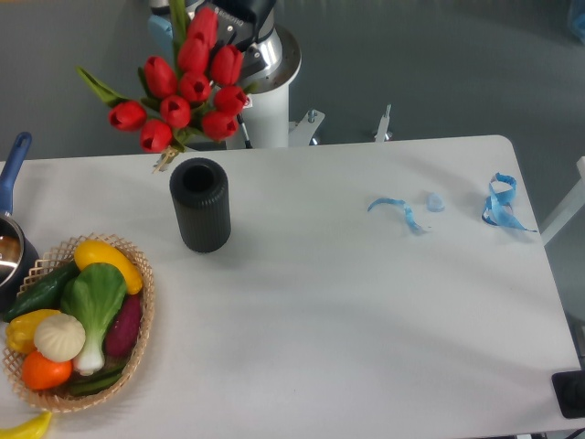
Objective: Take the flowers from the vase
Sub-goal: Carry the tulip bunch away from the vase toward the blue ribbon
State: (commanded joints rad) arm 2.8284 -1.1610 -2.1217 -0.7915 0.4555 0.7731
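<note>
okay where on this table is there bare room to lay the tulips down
The widest bare patch of the table lies between the vase and the blue ribbon scraps, running to the near edge. The left side is crowded: the basket of vegetables, the pot, the vase.

No legible text, label, brand, number or sign on anything here.
</note>
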